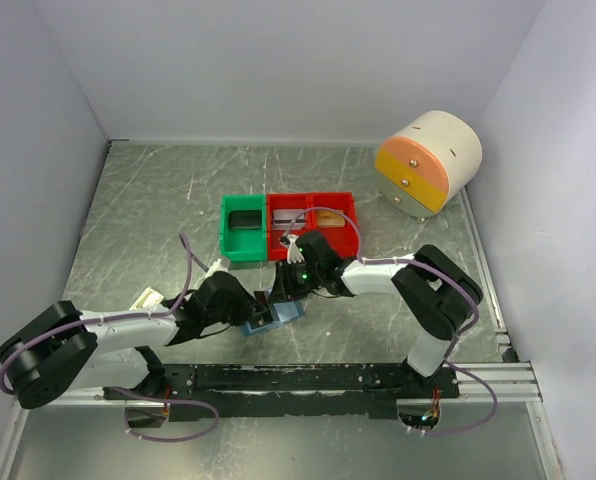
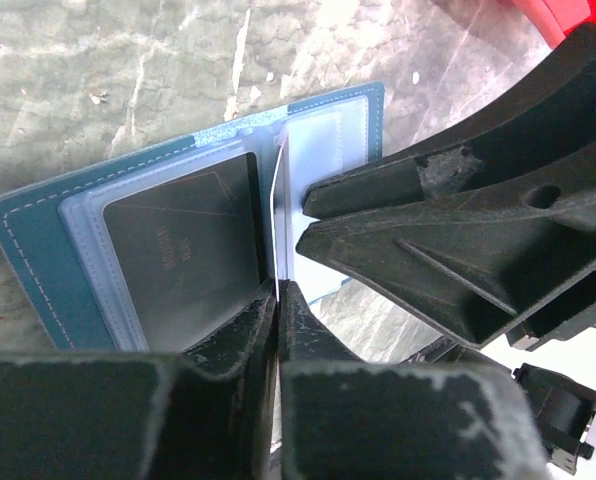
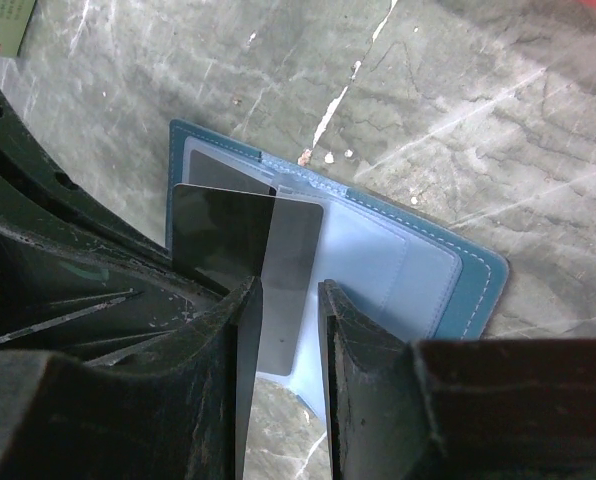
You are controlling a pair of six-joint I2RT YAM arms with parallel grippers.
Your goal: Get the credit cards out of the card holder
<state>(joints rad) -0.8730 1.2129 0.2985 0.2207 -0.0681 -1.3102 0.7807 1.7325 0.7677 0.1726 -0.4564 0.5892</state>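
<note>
The slate-blue card holder point(image 1: 286, 318) lies open on the table between the two grippers. Its light-blue inside shows in the left wrist view point(image 2: 38, 250) and the right wrist view point(image 3: 468, 270). One dark grey credit card point(image 2: 178, 250) sits in a clear pocket. My left gripper point(image 2: 278, 290) is shut on a second dark grey card point(image 3: 228, 230), which stands up from the fold and shows edge-on in the left wrist view point(image 2: 277, 200). My right gripper point(image 3: 290, 290) is slightly open just over this card's far side, and its fingertips point(image 2: 313, 200) are close to the card. In the top view the left gripper point(image 1: 248, 312) and the right gripper point(image 1: 283, 292) meet over the holder.
A green bin point(image 1: 243, 228) and a red bin point(image 1: 318, 225) stand just behind the grippers. A round cream drawer unit point(image 1: 430, 160) with orange and yellow fronts stands at the back right. A small cream-and-red box point(image 1: 148, 298) lies at the left. Walls close in three sides.
</note>
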